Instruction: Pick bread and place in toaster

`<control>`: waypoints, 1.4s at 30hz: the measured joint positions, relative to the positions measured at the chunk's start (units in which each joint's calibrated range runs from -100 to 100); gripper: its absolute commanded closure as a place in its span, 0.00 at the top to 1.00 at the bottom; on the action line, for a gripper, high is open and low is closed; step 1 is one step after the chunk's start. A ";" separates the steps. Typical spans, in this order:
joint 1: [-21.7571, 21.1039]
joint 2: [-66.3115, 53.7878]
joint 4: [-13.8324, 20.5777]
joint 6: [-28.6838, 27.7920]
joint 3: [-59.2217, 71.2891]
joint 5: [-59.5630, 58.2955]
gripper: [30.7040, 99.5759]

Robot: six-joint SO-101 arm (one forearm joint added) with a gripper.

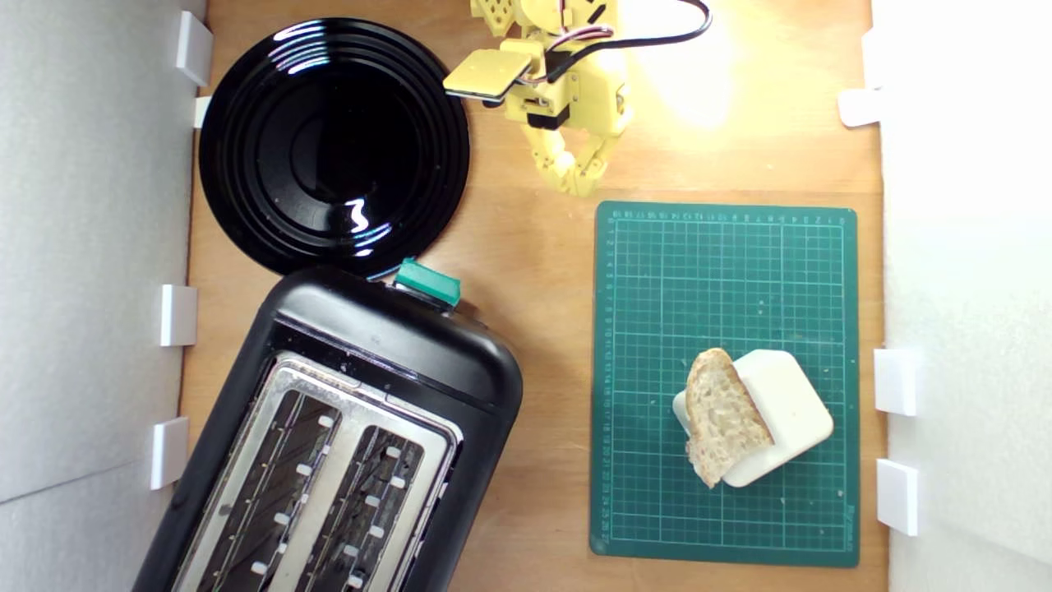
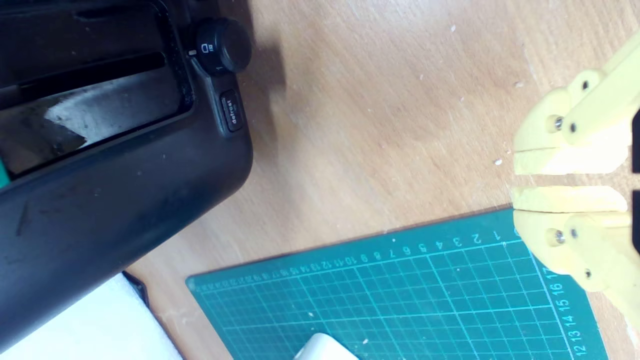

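The bread [image 1: 724, 415], a small half-oval slice with a tan crust, leans on a cream rounded-square block [image 1: 781, 411] on the green cutting mat [image 1: 723, 271]. The black toaster [image 1: 386, 337] with a silver slotted top and a teal lever knob [image 1: 427, 282] fills the lower part of the exterior view's left. My yellow gripper [image 1: 578, 182] hangs at the top middle, far from the bread, near the mat's corner. In the wrist view the gripper [image 2: 515, 180] has its fingers almost touching with nothing between them. The toaster's side [image 2: 115, 165] shows there; the bread is out of that view.
A round glossy black plate [image 1: 333, 144] lies at the upper part of the exterior view's left, touching the toaster's end. White clips [image 1: 896, 381] line the wooden board's edges. Bare wood lies between toaster and mat.
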 measured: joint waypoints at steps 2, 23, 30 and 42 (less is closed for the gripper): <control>0.09 0.00 0.00 0.00 0.00 0.00 0.27; 2.01 0.00 0.00 0.00 0.00 0.00 0.27; 2.01 0.00 0.00 0.00 0.00 0.00 0.27; 2.01 0.00 0.00 0.00 0.00 0.00 0.27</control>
